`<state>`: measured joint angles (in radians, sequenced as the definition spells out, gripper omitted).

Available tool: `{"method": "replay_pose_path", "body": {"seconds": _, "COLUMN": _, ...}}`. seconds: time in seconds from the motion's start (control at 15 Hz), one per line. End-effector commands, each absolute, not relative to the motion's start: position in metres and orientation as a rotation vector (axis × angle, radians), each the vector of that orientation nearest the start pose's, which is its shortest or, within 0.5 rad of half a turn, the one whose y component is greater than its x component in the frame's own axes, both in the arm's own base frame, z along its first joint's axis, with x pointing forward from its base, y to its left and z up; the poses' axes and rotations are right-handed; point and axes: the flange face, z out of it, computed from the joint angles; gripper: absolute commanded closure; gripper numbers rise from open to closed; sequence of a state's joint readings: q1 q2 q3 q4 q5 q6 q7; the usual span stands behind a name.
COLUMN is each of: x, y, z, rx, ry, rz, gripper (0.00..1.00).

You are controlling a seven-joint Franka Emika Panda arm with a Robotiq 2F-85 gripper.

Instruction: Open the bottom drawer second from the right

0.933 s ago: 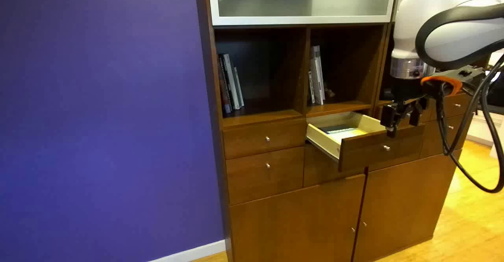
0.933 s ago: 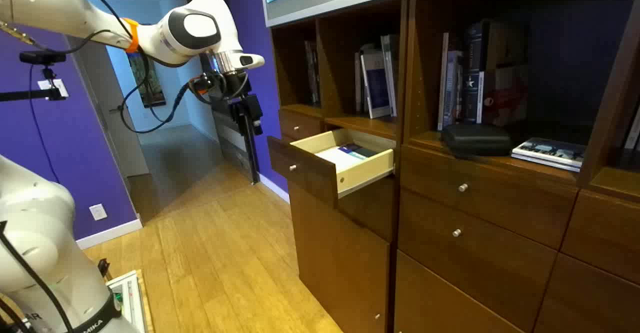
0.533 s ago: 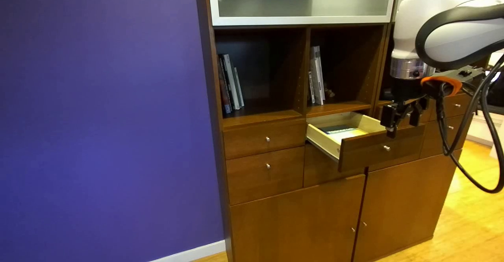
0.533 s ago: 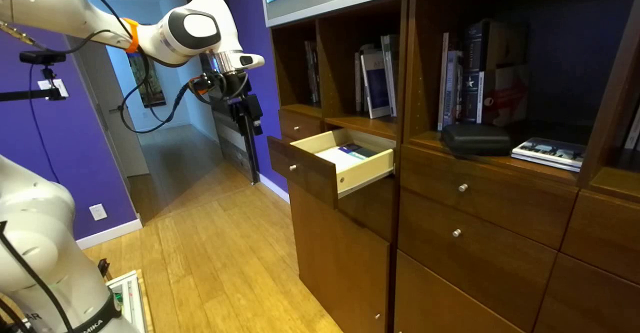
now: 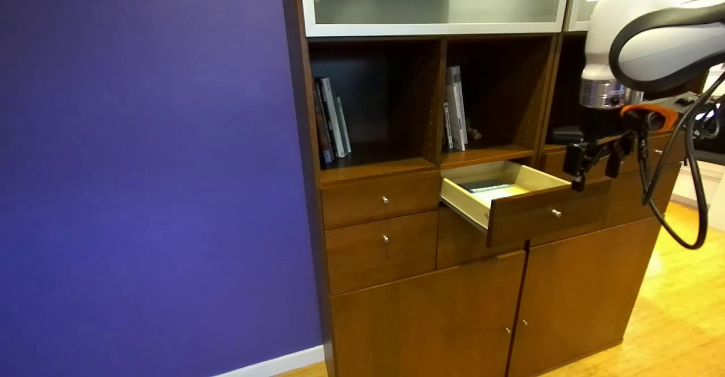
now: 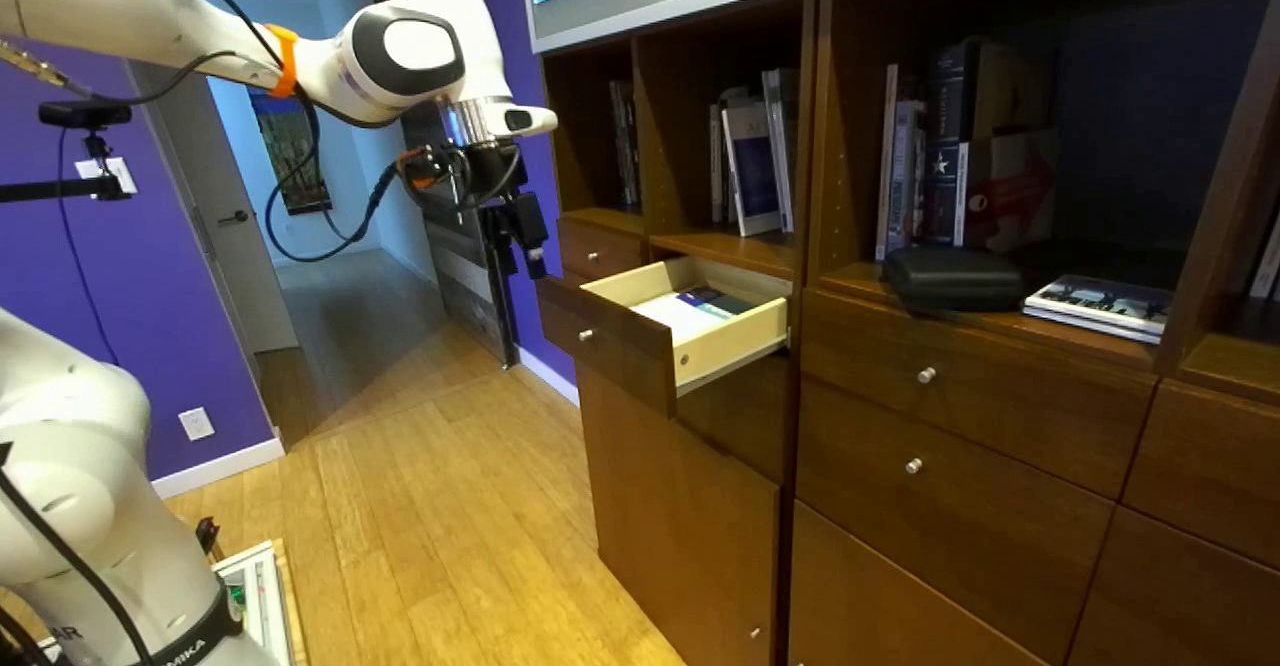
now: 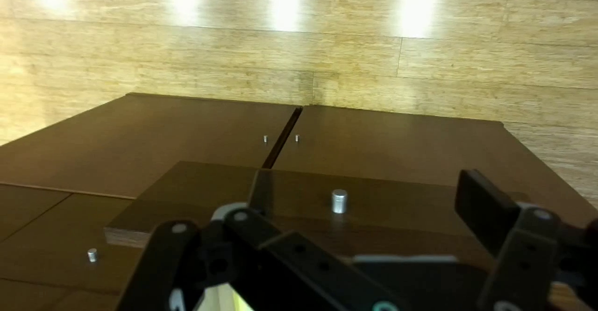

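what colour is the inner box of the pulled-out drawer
The inner box is a pale cream-yellow; it shows best in an exterior view.

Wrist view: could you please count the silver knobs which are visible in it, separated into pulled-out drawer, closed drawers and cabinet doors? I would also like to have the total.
Pulled-out drawer knobs: 1
Closed drawer knobs: 1
Cabinet door knobs: 2, one on each door
Total: 4
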<state>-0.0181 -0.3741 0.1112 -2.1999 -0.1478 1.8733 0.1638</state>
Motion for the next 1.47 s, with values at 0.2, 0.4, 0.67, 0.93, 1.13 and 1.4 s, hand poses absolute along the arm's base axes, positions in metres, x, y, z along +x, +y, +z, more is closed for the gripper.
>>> {"method": "replay_pose_path", "body": {"seconds": 0.2, "x": 0.478, "y": -0.106, "z": 0.525, "rx": -3.251, "ry": 0.138, "rz": -0.162, "gripper": 0.00}}
{"method": "replay_pose_path", "body": {"seconds": 0.4, "x": 0.493, "y": -0.168, "z": 0.505, "rx": -3.255, "ry": 0.156, "rz": -0.237, "gripper": 0.00}}
{"method": "replay_pose_path", "body": {"seconds": 0.67, "x": 0.517, "y": -0.230, "z": 0.474, "rx": -3.281, "ry": 0.161, "rz": -0.298, "gripper": 0.00}}
{"method": "replay_pose_path", "body": {"seconds": 0.93, "x": 0.541, "y": -0.268, "z": 0.440, "rx": -3.294, "ry": 0.148, "rz": -0.275, "gripper": 0.00}}
{"method": "replay_pose_path", "body": {"seconds": 1.13, "x": 0.535, "y": -0.265, "z": 0.433, "rx": -3.293, "ry": 0.176, "rz": -0.240, "gripper": 0.00}}
{"method": "replay_pose_path", "body": {"seconds": 1.4, "x": 0.540, "y": -0.268, "z": 0.424, "rx": -3.292, "ry": 0.174, "rz": -0.221, "gripper": 0.00}}
